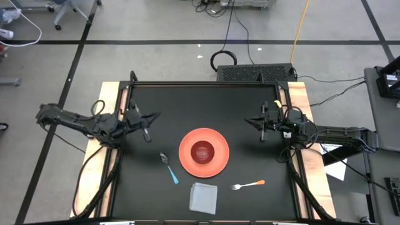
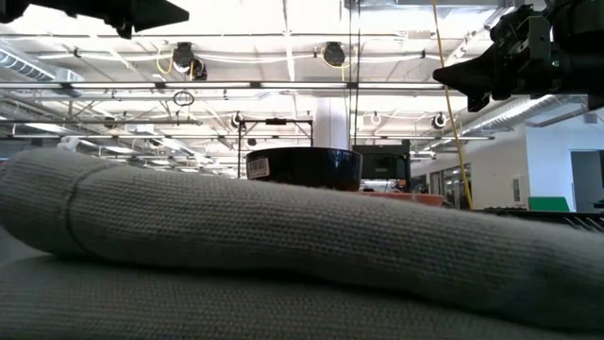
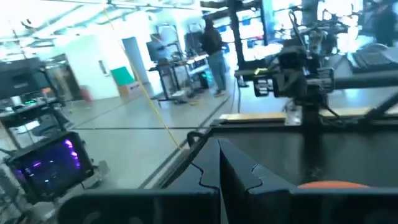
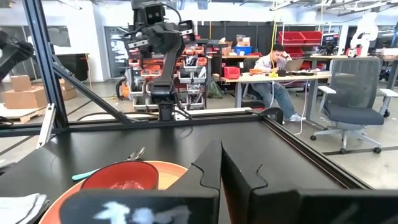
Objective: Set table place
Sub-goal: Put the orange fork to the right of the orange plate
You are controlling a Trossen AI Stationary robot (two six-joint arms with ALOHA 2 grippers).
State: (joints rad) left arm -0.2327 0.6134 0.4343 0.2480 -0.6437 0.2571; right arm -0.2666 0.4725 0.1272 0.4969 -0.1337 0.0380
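On the black table (image 1: pixel 156 100) an orange plate (image 1: pixel 215 164) lies near the middle, and a red bowl (image 1: pixel 202 152) stands on it. A spoon with a blue handle (image 1: pixel 169 167) lies flat to the plate's left. A fork with an orange handle (image 1: pixel 247 185) lies to its near right. A folded grey napkin (image 1: pixel 204 196) lies flat at the near edge. My left gripper (image 1: pixel 147 134) hangs shut above the table, left of the plate. My right gripper (image 1: pixel 264 132) hangs shut to the plate's right. Neither one holds anything.
In the low view the napkin (image 2: pixel 283 255) fills the foreground, with the bowl (image 2: pixel 304 165) behind it. Wooden side strips (image 1: pixel 300 100) run along the table's left and right. A black box (image 1: pixel 256 72) and cables lie on the floor beyond the far edge. People show far off in the room.
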